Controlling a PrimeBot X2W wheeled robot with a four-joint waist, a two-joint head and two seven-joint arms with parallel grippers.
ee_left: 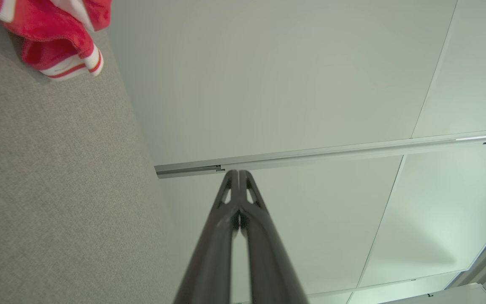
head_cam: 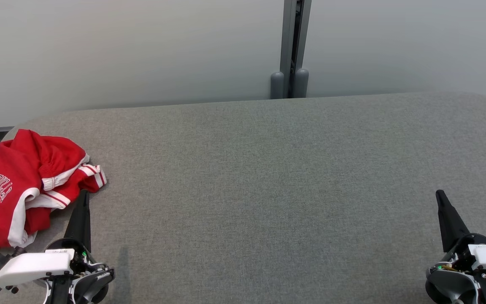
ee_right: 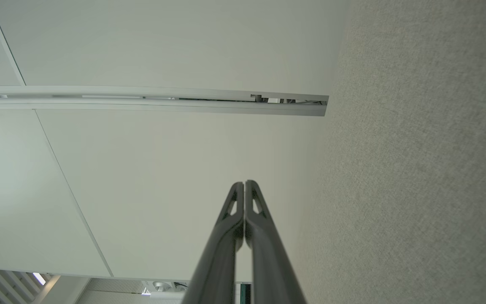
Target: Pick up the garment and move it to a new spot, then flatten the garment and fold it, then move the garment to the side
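My left claw (head_cam: 84, 194) and right claw (head_cam: 439, 195) rest low over the near edge of the table (head_cam: 268, 190), both pinched closed and empty, as nothing is picked yet. The garment (head_cam: 11, 185) lies crumpled at the far left, just beside my left tip.

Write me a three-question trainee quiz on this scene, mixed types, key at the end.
1. True or false: the left gripper is clamped on the red garment.
2. Where on the grey table does the garment lie? A) left end B) centre C) right end
3. Fill in: the number printed on the garment is ___.
Key: 1 false, it is shut on nothing; 2 A; 3 23.
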